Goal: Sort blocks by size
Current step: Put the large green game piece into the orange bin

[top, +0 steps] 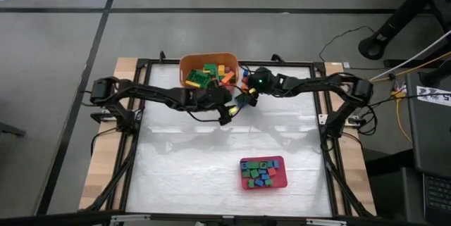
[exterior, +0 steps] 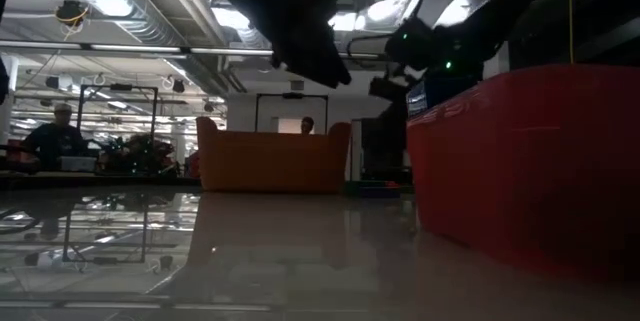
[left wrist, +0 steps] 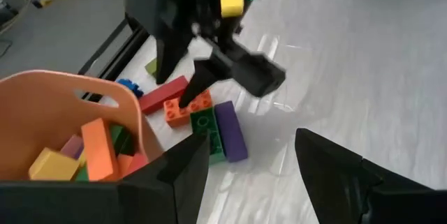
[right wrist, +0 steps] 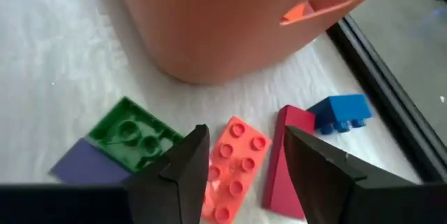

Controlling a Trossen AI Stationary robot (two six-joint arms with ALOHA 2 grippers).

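lying beside one orange tub: six blocks, right tool open above.

Looks like a big open robotics lab: exposed silver ceiling ducts, strip lights, yellow cables trailing across grey floor, person seated at distant benches.

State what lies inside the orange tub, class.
The orange tub holds mixed blocks: green, yellow and orange ones show. Whatever lies beneath that top layer is covered.

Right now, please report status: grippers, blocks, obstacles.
Right gripper open above orange block. Left gripper open, empty, beside the tub. Tub crowds the loose blocks.
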